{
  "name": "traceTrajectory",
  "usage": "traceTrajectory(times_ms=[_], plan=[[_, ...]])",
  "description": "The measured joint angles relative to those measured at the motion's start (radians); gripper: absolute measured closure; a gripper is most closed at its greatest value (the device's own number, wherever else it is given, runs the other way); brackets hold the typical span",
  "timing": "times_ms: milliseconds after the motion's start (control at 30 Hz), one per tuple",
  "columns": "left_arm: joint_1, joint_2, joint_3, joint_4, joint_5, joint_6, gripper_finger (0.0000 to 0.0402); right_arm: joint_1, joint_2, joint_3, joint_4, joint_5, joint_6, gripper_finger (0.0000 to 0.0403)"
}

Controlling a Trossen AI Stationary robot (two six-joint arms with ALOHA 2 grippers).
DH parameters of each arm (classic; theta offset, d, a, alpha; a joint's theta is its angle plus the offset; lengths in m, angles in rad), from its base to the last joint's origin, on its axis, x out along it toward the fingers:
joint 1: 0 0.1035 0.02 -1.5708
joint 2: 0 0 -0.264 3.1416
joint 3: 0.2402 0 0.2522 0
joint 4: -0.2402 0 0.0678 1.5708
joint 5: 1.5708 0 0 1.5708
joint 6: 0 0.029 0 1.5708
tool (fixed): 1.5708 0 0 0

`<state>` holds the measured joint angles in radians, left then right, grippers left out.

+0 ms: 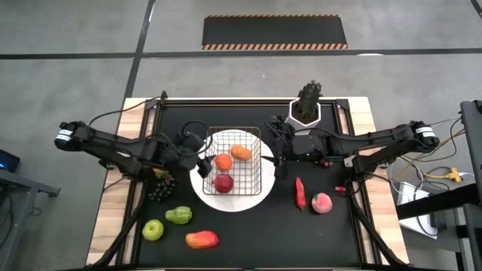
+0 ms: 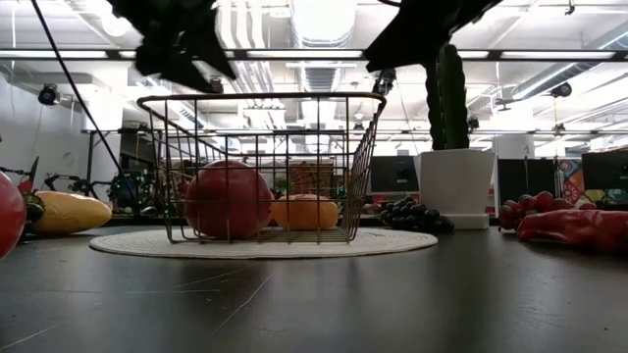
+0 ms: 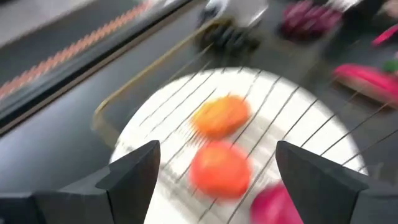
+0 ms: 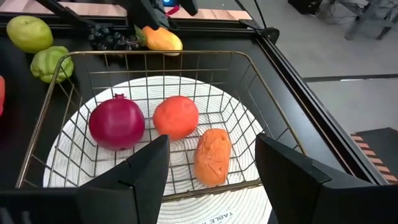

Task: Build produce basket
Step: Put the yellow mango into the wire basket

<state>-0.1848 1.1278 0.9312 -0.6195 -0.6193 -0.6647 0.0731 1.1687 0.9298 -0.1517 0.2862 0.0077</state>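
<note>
Three fruits (image 4: 176,116) in basket (image 4: 252,68), seemingly

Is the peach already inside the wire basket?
No: in the high view the peach lies on the table right of the basket, beside the red chili, outside the wire walls.

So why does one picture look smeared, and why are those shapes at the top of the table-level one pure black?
Left wrist view: streaked with motion blur, the basket wires and fruit smudged. Low view: bright ceiling lights behind turn both arms into black silhouettes. Right wrist view: crisp, the pomegranate faintly glossy. High view: even light, soft shadows.
</note>
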Motion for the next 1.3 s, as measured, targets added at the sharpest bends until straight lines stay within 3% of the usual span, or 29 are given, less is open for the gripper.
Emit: traceTrajectory(times_ms=[233, 367, 533, 733, 1300], plan=[[0.012, 0.002, 0.171, -0.568, 0.027, -0.206, 0.0100, 0.001, 0.015, -0.002, 0.004, 0.002, -0.008, 0.0182], [0.065, 0.001, 0.181, -0.749, 0.087, -0.272, 0.0100, 0.001, 0.029, -0.002, 0.004, 0.002, -0.008, 0.0182], [0.150, 0.027, 0.071, -0.773, 0.215, -0.272, 0.0101, 0.001, 0.046, -0.003, 0.007, 0.002, -0.009, 0.0182], [0.193, 0.102, -0.040, -0.787, 0.236, -0.239, 0.0101, 0.001, 0.059, -0.003, 0.007, 0.002, -0.007, 0.0182], [0.206, 0.273, -0.074, -0.695, 0.286, -0.182, 0.0100, 0.001, 0.059, -0.003, 0.007, 0.002, -0.001, 0.0182]])
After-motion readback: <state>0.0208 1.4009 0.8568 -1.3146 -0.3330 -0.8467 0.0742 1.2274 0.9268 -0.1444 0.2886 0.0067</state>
